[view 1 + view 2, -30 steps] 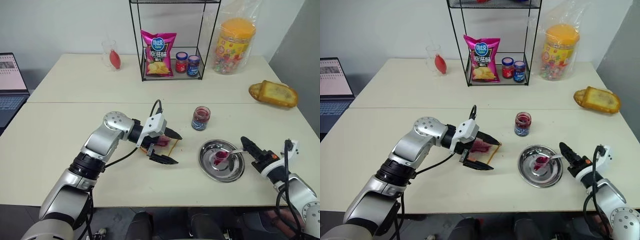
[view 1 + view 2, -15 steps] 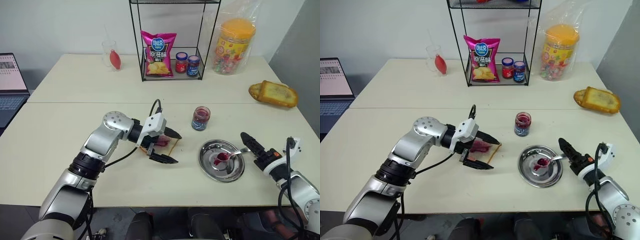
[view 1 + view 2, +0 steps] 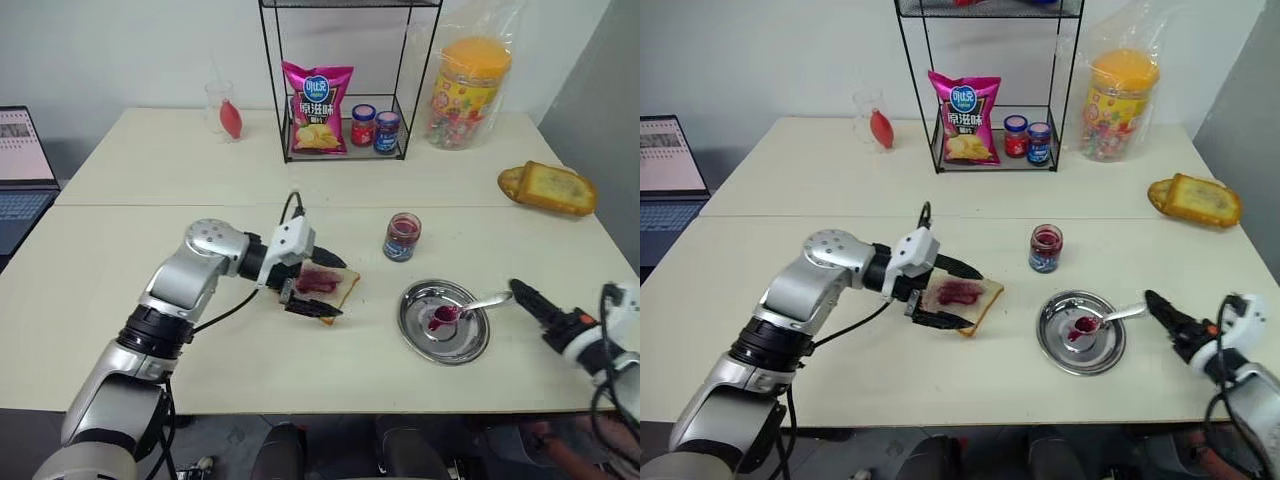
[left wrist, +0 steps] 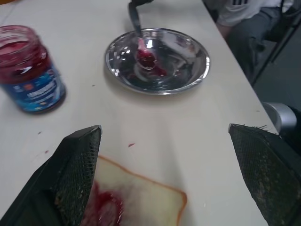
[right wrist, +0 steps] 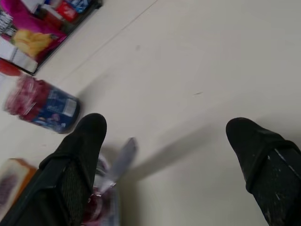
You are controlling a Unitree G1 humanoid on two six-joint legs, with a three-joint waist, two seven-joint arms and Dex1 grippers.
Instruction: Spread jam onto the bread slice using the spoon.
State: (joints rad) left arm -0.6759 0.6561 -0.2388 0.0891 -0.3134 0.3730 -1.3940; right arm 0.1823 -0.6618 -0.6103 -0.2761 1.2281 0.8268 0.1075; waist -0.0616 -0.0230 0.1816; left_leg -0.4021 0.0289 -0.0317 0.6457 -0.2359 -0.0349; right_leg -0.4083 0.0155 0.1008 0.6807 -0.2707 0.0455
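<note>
The bread slice (image 3: 328, 283) lies flat on the table with a red smear at its centre. My left gripper (image 3: 322, 287) stands open over its left part, one finger on each side. The jam jar (image 3: 401, 237) stands lidless to the right of the slice. The spoon (image 3: 466, 307) lies in the round steel dish (image 3: 421, 335), its red-stained bowl in the dish and its handle over the right rim. My right gripper (image 3: 532, 300) is open and empty, a short way right of the handle's tip. The right wrist view shows its fingers (image 5: 80, 155) wide apart, with the spoon handle (image 5: 121, 161) beyond them.
A wire rack (image 3: 345, 150) at the back holds a chip bag (image 3: 317, 107) and two small jars (image 3: 374, 128). Also on the table are a candy tub (image 3: 467, 90), a toasted bread chunk (image 3: 546, 187), a glass (image 3: 225, 110) and a laptop (image 3: 18, 165) at the far left.
My right gripper opened, let go of the spoon and drew back to the right; the spoon now rests in the dish. My left gripper slid left, uncovering more of the slice.
</note>
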